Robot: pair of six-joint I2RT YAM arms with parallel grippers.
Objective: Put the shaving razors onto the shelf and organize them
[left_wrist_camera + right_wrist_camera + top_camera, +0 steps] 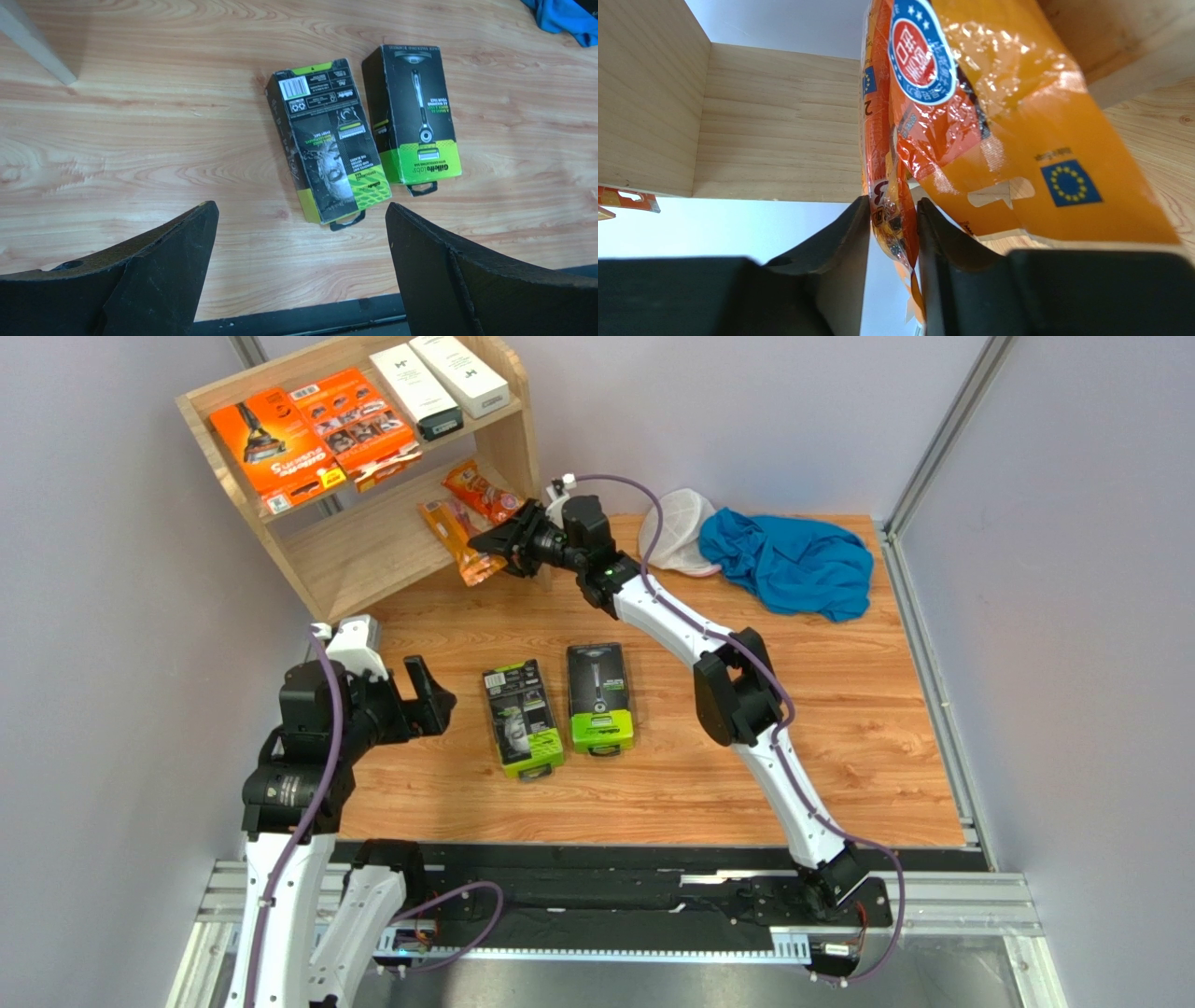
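Observation:
The light-wood shelf [351, 557] stands at the far left. Its top tier holds two flat orange packs [312, 431] and two white boxes [435, 382]. My right gripper [494, 546] reaches to the lower tier and is shut on a small orange packet [456, 535]. The wrist view shows its fingers pinching that packet's edge [882, 175]. A second small orange packet [484, 490] lies beside it and also shows in the wrist view [1018, 140]. Two black-and-lime packs [522, 717] [599, 696] lie flat on the table. My left gripper [428, 703] is open and empty, left of them.
A blue cloth [788, 560] and a white mesh cap [683, 525] lie at the table's far right. Grey walls close in on the left, back and right. The left wrist view shows both lime packs [330, 140] [415, 112] beyond the fingers, and a shelf panel edge [35, 42].

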